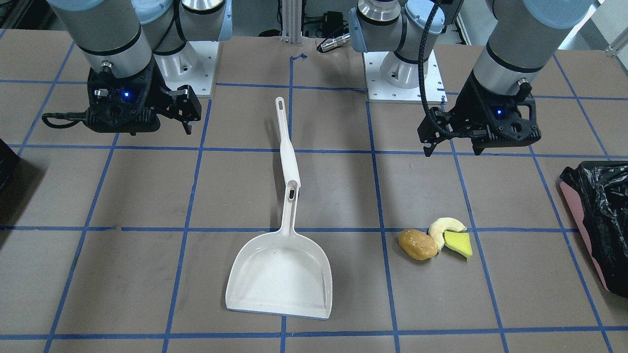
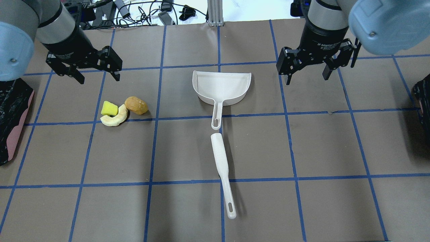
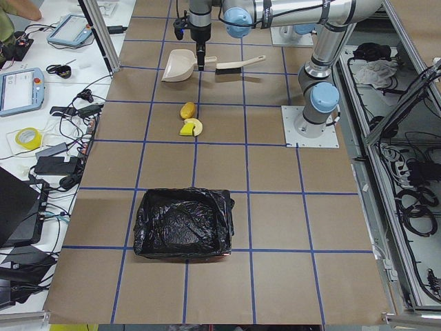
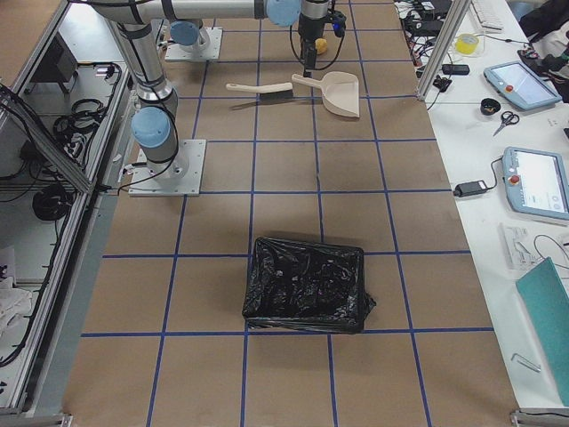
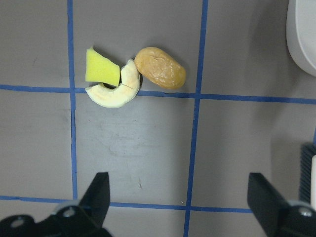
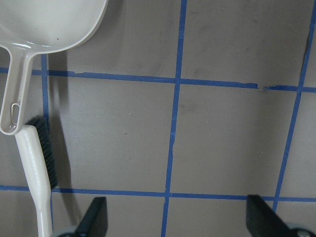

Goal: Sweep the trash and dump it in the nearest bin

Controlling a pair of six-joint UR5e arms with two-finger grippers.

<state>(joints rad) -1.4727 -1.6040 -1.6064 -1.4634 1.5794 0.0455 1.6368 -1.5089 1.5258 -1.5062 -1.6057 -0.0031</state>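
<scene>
White dustpan [image 2: 221, 85] and brush [image 2: 221, 168] lie ungripped, left gripper [image 2: 99, 78] and right gripper [image 2: 307, 78] both open and empty; a careless sweep could roll the trash [image 2: 122, 109] past it.

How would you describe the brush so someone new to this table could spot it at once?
Start at the white dustpan in the middle of the table. The brush lies end to end with its handle, on the robot's side of it. It is the long, slim white stick with dark bristles along one edge and a hanging slot at its tip, with no scoop.
</scene>
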